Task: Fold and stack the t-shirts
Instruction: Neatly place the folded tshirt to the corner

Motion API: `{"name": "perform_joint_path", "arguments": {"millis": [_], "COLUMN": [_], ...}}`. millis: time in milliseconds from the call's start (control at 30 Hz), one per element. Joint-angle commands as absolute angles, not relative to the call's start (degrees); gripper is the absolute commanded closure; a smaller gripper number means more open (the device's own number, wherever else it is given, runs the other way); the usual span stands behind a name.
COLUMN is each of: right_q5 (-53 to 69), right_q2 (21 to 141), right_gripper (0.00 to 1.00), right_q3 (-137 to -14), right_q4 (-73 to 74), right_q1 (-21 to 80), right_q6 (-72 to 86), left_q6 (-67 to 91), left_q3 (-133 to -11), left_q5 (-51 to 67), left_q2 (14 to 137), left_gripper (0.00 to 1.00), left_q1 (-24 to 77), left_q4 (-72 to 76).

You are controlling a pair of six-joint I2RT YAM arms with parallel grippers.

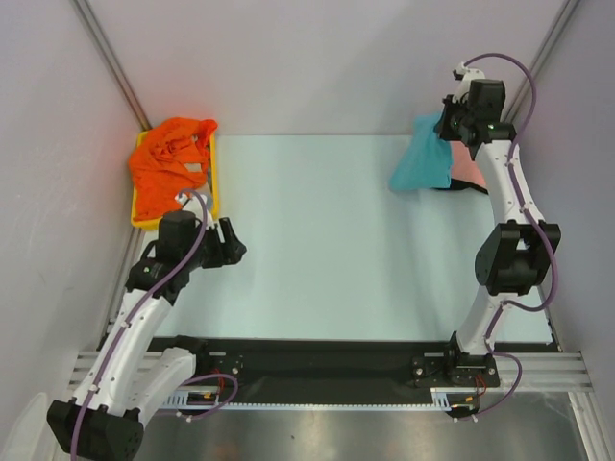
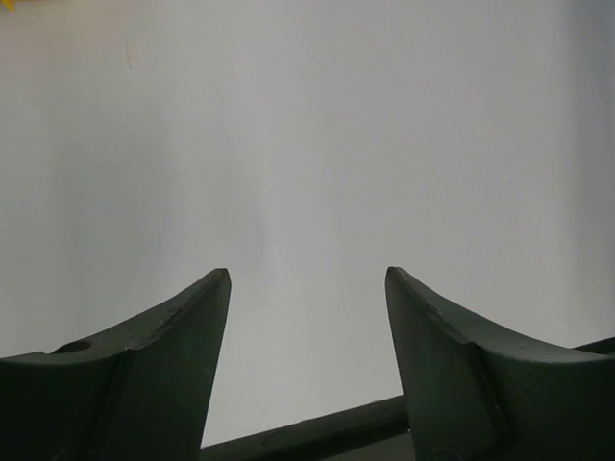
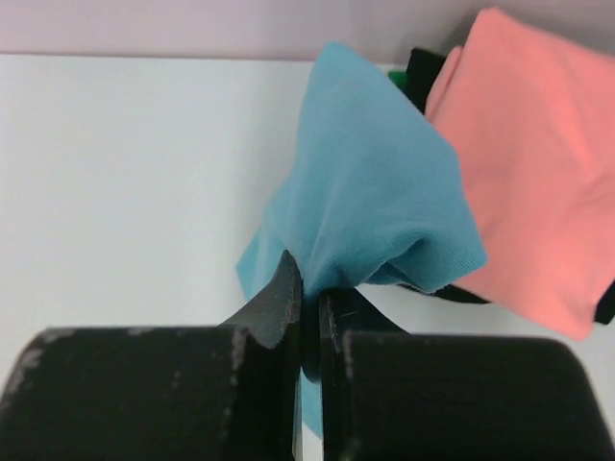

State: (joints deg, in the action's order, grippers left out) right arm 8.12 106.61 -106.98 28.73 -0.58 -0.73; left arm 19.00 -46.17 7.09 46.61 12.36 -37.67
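The right tool (image 3: 309,288) is closed tight, its two fingers pinching a bunched fold of the turquoise t-shirt (image 3: 375,192); the cloth drapes away from the fingertips at the far right of the bench (image 1: 327,240), and whether its lower edge rests on the surface cannot be told; just right of it lies the salmon pink t-shirt (image 3: 538,163), folded flat, its left edge partly covered by the turquoise cloth; a black t-shirt (image 3: 423,72) shows beneath the pink one, peeking out at the far side and along the near edge; the left tool (image 2: 307,288) stands with its jaws apart and nothing between them, above bare bench at the near left; just beyond it, at the far left, the orange t-shirt (image 1: 168,163) lies crumpled in the yellow tray (image 1: 216,187), spilling over the tray's far rim.
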Motion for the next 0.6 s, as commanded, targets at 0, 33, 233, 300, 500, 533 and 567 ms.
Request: {"name": "perform_joint_path", "arguments": {"millis": [0,33,233,300,500,533,567], "right_q5": [7.9,8.6,11.9,12.6,14.7,14.8,15.0], "right_q2": [108.2,109.0,113.2,115.5,118.5,118.9,119.5], "right_gripper": [1.0,1.0,1.0,1.0,1.0,1.0,1.0], "right_q3": [-113.3,-114.1,-123.3,-125.6,-129.7,-130.3,-131.3], "right_q4": [28.6,28.8,32.0,33.7,33.2,33.3,34.0], "right_q1": [-2.6,-3.0,-5.2,-5.8,-8.0,-8.3,-9.0], "right_q6": [-4.5,-5.2,-6.9,-7.5,-7.9,-8.1,-8.3], "left_q6": [18.9,18.9,18.9,18.9,18.9,18.9,18.9], "left_q3": [-46.1,-46.1,-46.1,-46.1,-46.1,-46.1,-46.1], "left_q5": [5.8,5.8,5.8,5.9,5.9,5.9,5.8], "left_q2": [47.0,47.0,48.2,48.3,48.8,48.9,48.9], "left_gripper": [0.29,0.29,0.29,0.3,0.3,0.3,0.3], "left_q1": [12.2,12.2,12.2,12.2,12.2,12.2,12.2], "left_q4": [-36.0,-36.0,-36.0,-35.9,-35.9,-36.0,-36.0]}}
